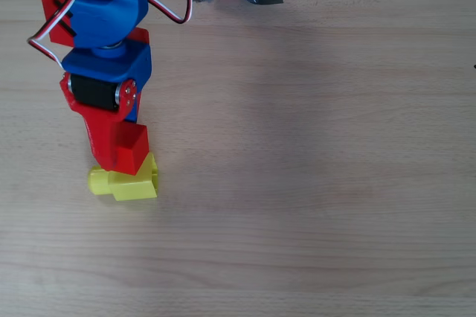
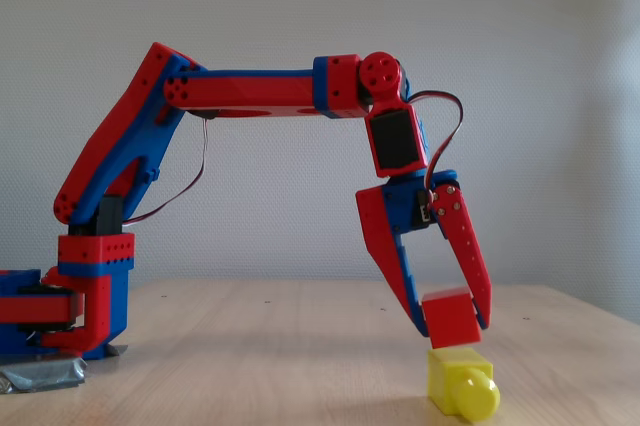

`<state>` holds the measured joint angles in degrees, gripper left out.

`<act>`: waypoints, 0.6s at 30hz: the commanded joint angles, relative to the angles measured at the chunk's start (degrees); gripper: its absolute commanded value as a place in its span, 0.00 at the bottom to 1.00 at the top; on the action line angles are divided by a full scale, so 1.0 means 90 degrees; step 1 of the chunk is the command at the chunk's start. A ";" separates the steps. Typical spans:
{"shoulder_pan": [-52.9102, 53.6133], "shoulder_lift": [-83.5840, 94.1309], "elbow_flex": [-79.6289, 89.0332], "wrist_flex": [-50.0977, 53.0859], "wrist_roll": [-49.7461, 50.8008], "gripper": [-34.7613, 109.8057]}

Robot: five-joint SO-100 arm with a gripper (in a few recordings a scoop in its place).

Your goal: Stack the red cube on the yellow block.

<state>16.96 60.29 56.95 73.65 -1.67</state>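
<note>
1. The long red fingers (image 2: 449, 324) clamped the small matte red cube (image 2: 451, 317).
2. The cube sat directly above the bright-yellow plastic block (image 2: 458, 379), apparently touching it.
3. The block lay on the pale wooden desk (image 2: 250, 366).

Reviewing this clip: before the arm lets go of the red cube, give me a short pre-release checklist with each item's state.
1. Gripper shut on the red cube: ok.
2. Cube above the yellow block: ok in the fixed view.
3. Cube centred on the block: not ok; overhead, cube overlaps only the block's far edge.
4. Cube resting on block: cannot tell; a slight gap seems visible.
5. Block lying steady on the table: ok.
</note>
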 commanded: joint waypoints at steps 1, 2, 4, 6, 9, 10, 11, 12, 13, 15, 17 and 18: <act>-0.0088 0.0332 -0.0479 0.0166 -0.0020 0.24; -0.0088 0.0322 -0.0469 0.0166 -0.0010 0.24; -0.0088 0.0313 -0.0479 0.0195 0.0000 0.24; -0.0088 0.0303 -0.0488 0.0225 0.0000 0.25; -0.0117 0.0283 -0.0459 0.0234 -0.0010 0.26; -0.0117 0.0273 -0.0439 0.0244 -0.0010 0.27; -0.0117 0.0264 -0.0430 0.0254 -0.0010 0.28; -0.0117 0.0264 -0.0430 0.0264 -0.0010 0.29; -0.0107 0.0264 -0.0430 0.0273 -0.0020 0.29; -0.0078 0.0234 -0.0449 0.0332 -0.0039 0.30; -0.0049 0.0186 -0.0498 0.0430 -0.0010 0.31; -0.0039 0.0166 -0.0508 0.0459 0.0020 0.31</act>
<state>15.47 58.89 56.87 76.46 -1.49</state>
